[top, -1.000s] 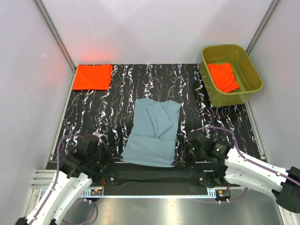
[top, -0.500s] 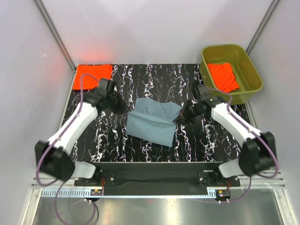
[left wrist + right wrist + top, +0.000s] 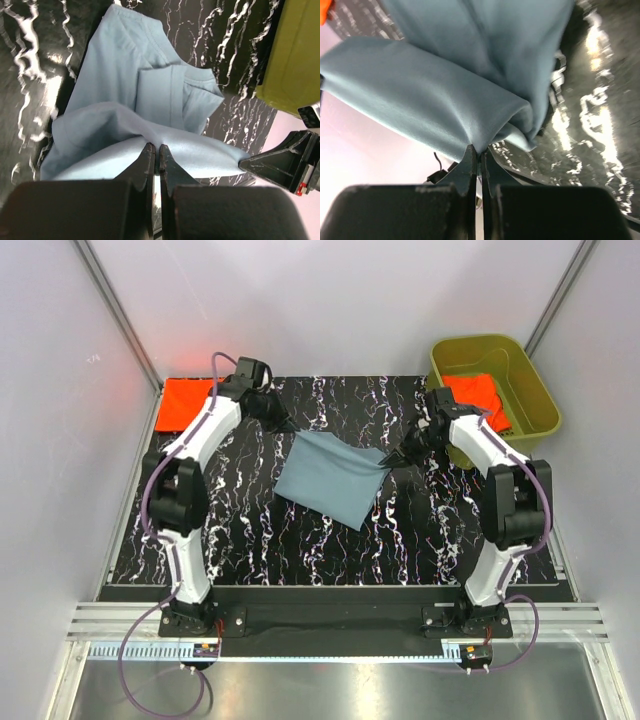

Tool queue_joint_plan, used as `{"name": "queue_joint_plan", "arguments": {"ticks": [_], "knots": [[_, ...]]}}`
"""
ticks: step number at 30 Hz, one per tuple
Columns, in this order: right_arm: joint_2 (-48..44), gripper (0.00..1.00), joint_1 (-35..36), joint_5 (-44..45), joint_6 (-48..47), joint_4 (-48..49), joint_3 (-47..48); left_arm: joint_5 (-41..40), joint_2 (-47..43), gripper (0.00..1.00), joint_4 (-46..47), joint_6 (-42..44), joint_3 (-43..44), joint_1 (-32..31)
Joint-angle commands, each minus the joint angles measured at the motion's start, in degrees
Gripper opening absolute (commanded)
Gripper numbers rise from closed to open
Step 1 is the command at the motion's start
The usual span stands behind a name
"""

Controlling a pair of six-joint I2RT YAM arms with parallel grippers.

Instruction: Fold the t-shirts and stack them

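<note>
T-shirt point(image 3: 328, 478), blue-grey, stretches left-right between left jaws and right jaws.

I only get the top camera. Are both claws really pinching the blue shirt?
Observer: The left gripper is. Its wrist camera shows the fingers closed on an edge of the blue shirt.
Operator: And the other claw?
Observer: The right gripper is closed too. Its own camera shows it pinching a bunched fold of the cloth.
Operator: Is the shirt lying flat?
Observer: No. The left wrist camera shows the held edge stretched across to the right gripper, above the rest of the shirt.
</note>
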Motion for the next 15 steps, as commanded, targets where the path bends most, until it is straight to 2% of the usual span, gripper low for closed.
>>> {"name": "queue_joint_plan", "arguments": {"ticks": [1,5,7,8,10,11,13,14,15], "knots": [[2.23,0.00,-1.83,-0.37,-4.24,-2.80,2.60,3.22,4.97,0.00,2.08,3.30,7.28,0.48],[7.31,0.00,-2.18,3.58,-7.93,-2.80,6.19,3.66,11.91,0.00,4.44,5.06,13.43,-0.04],[9.26,0.04,-2.36,8.14,-10.30,-2.27,10.06,1.74,16.30,0.00,5.94,6.99,17.29,-0.22],[11.44,0.20,-2.53,14.51,-11.36,-2.10,11.81,0.95,19.80,0.04,6.21,7.79,19.14,-0.40],[13.83,0.44,-2.62,21.40,-13.90,-2.01,17.43,-3.51,22.54,0.16,6.21,9.28,24.06,-0.49],[15.49,0.59,-2.97,28.05,-14.53,-1.92,19.37,-5.81,23.08,0.21,5.78,9.46,24.86,-0.22],[16.99,0.71,-3.15,31.88,-15.23,-0.69,24.55,-11.51,22.21,0.37,5.69,9.20,24.52,0.48],[18.48,0.72,-3.58,32.67,-15.85,-3.39,27.36,-11.98,21.60,0.52,5.51,8.59,24.25,1.61],[18.50,0.75,-3.76,34.34,-16.37,-4.72,31.21,-11.55,20.20,0.59,4.81,8.50,24.34,2.23]]}}
